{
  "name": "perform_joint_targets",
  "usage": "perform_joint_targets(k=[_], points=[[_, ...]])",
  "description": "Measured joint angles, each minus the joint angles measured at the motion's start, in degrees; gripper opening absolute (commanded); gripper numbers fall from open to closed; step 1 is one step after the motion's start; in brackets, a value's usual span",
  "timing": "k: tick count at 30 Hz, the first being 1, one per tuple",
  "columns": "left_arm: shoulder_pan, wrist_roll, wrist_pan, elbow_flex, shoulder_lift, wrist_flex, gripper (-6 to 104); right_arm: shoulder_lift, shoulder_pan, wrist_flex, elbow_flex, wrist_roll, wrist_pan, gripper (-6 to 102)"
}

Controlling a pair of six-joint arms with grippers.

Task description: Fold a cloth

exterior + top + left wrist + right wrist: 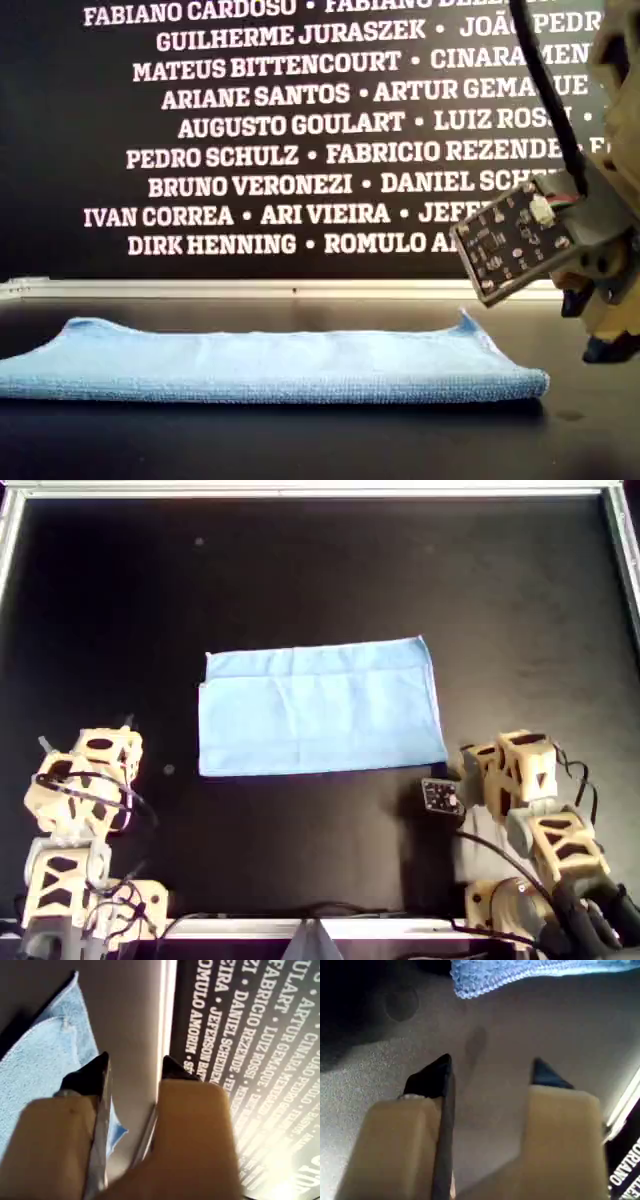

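Cloth (320,710) lies folded into a flat rectangle mid-surface (320,570) in the overhead view, untouched; left pincer (134,1067) with jaws apart, holding nothing, cloth beyond its tips; right pincer (492,1072) likewise parted and empty, near a cloth corner.

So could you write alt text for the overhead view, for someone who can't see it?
A light blue cloth, folded into a flat rectangle, lies in the middle of a black table. Two tan arms sit at the bottom corners of the overhead view, neither touching it: the left gripper at the view's left, the right gripper near the cloth's lower right corner.
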State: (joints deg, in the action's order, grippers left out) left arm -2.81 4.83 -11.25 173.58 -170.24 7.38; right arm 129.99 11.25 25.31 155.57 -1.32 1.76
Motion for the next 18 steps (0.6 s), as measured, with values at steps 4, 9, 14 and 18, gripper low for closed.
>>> perform_joint_targets(k=[4, 9, 14, 18], points=[[0.0, 0.0, 0.0, 0.0, 0.0, 0.0, 35, -0.6, 0.7, 0.0, 0.0, -0.7, 0.2, 83], [0.0, 0.0, 0.0, 0.0, 0.0, 0.0, 35, -1.7, 0.9, 0.0, -0.7, -0.35, 0.0, 84], [0.0, 0.0, -0.2, 0.0, 0.0, 0.0, 35, -2.2, 1.3, 0.0, -0.8, 1.67, 0.0, 84], [0.0, 0.0, -0.2, 0.0, 0.0, 0.0, 35, -6.9, 1.2, 0.0, -0.8, 4.04, 0.0, 84]])
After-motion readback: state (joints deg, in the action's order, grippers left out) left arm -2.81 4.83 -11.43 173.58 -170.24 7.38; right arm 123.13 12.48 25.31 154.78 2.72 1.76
